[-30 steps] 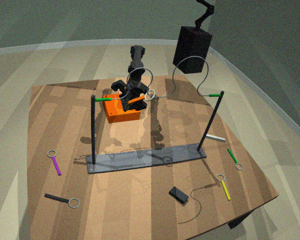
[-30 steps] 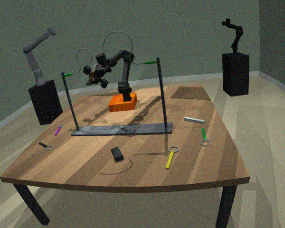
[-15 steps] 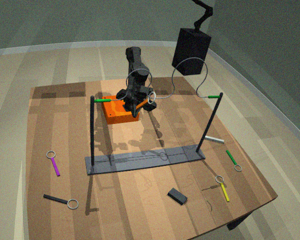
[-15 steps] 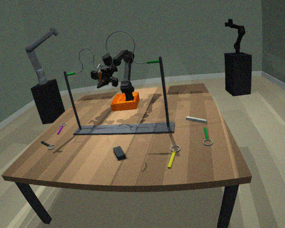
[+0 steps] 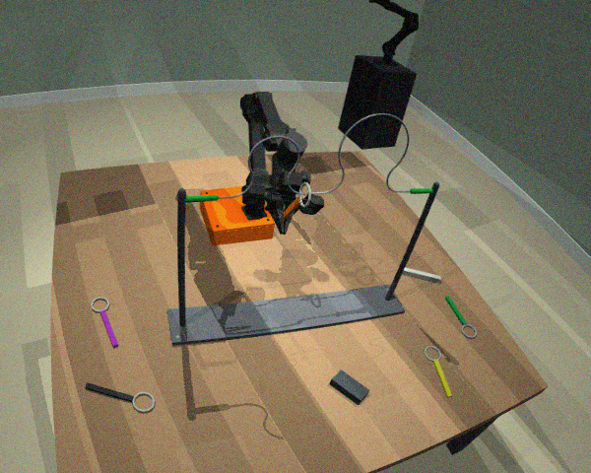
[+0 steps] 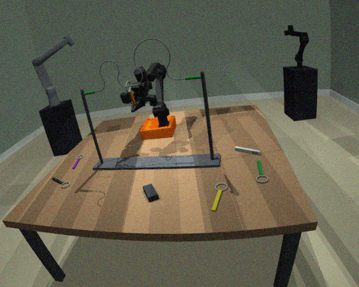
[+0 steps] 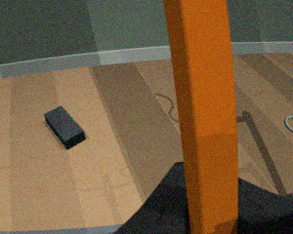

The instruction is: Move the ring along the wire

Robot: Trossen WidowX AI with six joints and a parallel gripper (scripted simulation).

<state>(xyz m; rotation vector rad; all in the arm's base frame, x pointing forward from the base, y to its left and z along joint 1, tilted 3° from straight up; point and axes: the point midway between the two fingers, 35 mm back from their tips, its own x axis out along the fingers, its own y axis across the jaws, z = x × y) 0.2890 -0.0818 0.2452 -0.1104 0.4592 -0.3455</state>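
The pale ring (image 5: 309,194) is around the grey wire (image 5: 382,113) (image 6: 151,39), at the low stretch between its small left arch and large right arch. Whether it touches the wire cannot be told. My gripper (image 5: 283,220) (image 7: 188,171) is shut on the orange handle (image 5: 293,206) (image 6: 131,97) (image 7: 207,97), which slopes down from the ring; the fingers are below the wire. The left green part (image 5: 202,198) (image 6: 89,92) joins the left post (image 5: 181,254) (image 6: 91,126). The right green part (image 5: 421,191) (image 6: 192,78) joins the right post (image 5: 413,238) (image 6: 207,117).
The arm stands on an orange box (image 5: 242,234) (image 6: 157,134) behind the wire. On the table lie a black block (image 5: 349,387) (image 6: 150,192) (image 7: 64,128), a white bar (image 5: 422,275) (image 6: 247,150) and several loose ringed handles. Large arms stand on pedestals beyond the table.
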